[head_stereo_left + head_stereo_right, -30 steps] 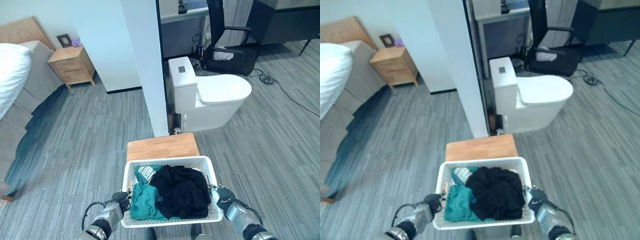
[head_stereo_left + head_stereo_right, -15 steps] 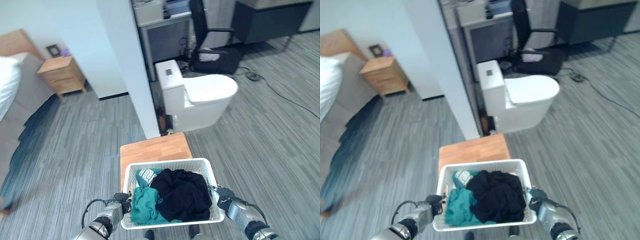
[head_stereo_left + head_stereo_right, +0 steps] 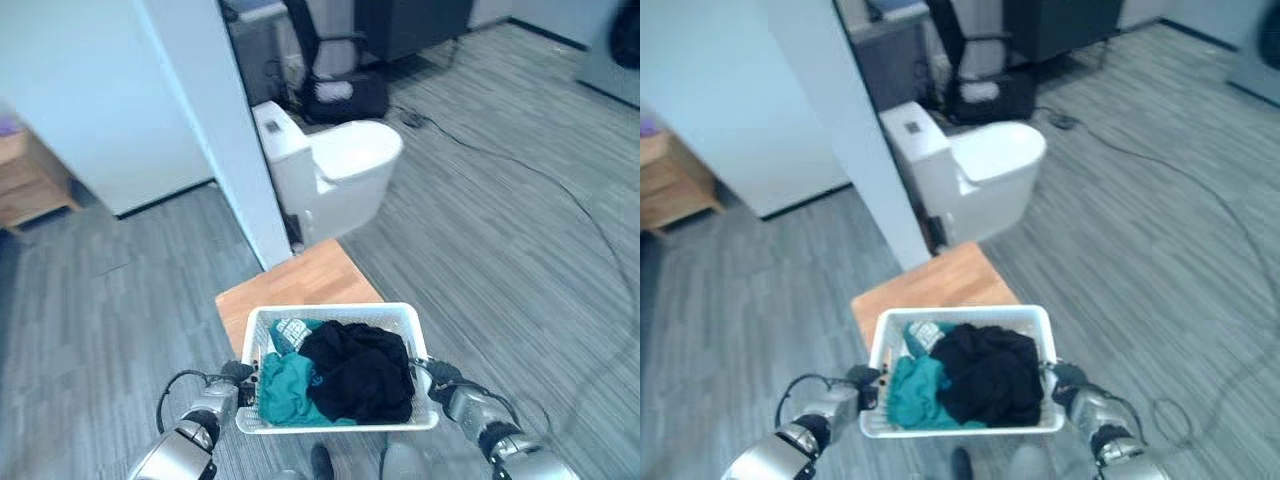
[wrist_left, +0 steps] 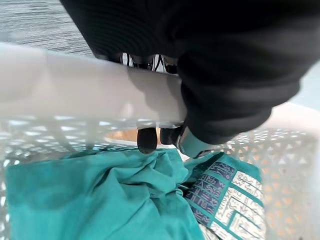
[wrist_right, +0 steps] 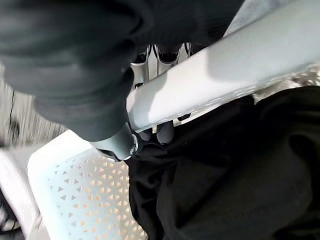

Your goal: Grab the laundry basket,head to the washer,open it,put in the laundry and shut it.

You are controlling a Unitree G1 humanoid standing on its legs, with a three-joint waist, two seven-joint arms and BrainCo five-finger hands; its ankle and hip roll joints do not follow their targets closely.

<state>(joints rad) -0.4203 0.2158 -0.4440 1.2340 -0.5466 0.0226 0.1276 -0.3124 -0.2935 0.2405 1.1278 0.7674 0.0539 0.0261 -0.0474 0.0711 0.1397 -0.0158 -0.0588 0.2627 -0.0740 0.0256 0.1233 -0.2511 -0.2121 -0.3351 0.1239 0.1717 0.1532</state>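
Observation:
I carry a white perforated laundry basket (image 3: 330, 312) in front of me, level, above the floor. Inside lie teal clothes (image 3: 285, 390), a patterned teal-and-white piece (image 4: 227, 192) and a black garment (image 3: 360, 370). My left hand (image 3: 232, 378) is curled round the basket's left rim (image 4: 75, 97), its dark fingertips (image 4: 147, 140) hooked through the handle hole. My right hand (image 3: 440, 380) grips the right rim (image 5: 225, 75) the same way, fingertips (image 5: 164, 133) curled under it against the black garment (image 5: 240, 180).
A low wooden table (image 3: 295, 290) stands just beyond the basket. Behind it are a white wall end (image 3: 215, 120) and a white toilet (image 3: 330, 165). A black chair (image 3: 335, 70) stands farther back. A cable (image 3: 520, 180) runs across the grey plank floor at right.
The camera has swung to the right: the toilet, wall and nightstand slid left and the bed left the picture. The basket stays held in both hands.

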